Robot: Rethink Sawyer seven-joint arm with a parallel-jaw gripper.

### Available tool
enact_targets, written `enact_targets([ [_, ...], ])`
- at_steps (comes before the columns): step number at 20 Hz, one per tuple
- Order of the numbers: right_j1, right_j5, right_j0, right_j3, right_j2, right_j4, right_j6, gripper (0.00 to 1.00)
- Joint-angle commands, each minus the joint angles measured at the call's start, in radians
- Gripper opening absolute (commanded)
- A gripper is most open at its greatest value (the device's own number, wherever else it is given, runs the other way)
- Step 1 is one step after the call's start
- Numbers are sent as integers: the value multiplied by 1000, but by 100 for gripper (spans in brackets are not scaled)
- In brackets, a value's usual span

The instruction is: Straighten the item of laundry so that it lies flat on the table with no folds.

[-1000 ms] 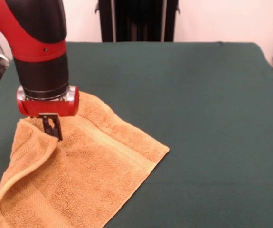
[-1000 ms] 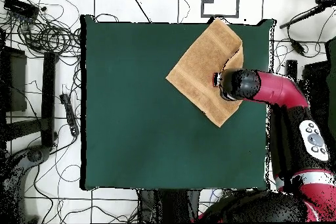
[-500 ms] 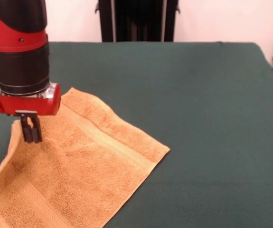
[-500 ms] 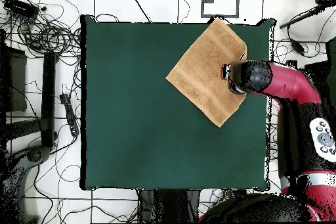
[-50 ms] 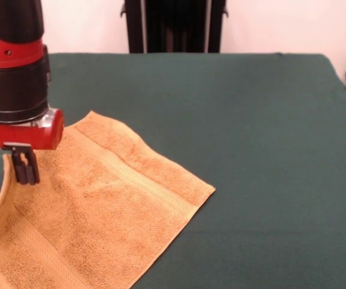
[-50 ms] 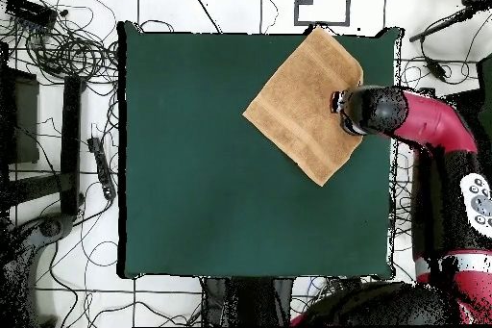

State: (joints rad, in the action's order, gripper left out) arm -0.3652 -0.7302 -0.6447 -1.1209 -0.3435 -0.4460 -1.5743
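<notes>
Green-clothed table point(image 5: 251, 120): carries 1 golden-orange towel point(image 5: 106, 198), set diamond-wise near 1 table corner, mostly spread. Item condition: side edge by the gripper curls upward; remainder lies flat. Gripper point(image 5: 25, 171): fingers drawn together, empty, pushing that raised edge of the towel outward from its inner side, by appearance. Step in hand, judged: push the raised edge outward and low with closed fingers until the curl lies down, stay within the table margin. Change from 1.0 s ago: fold over that side is gone; arm has moved outward toward the table edge.
</notes>
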Motion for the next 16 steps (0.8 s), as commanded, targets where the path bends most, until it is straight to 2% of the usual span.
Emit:
enact_targets([
  [1,92,54,-12,-55,-116,-20,166,0],
  [10,135,80,-50,-43,-141,-40,194,0],
  [13,162,96,-66,-34,-142,-36,161,0],
  [16,182,94,-75,-23,-151,-50,194,0],
])
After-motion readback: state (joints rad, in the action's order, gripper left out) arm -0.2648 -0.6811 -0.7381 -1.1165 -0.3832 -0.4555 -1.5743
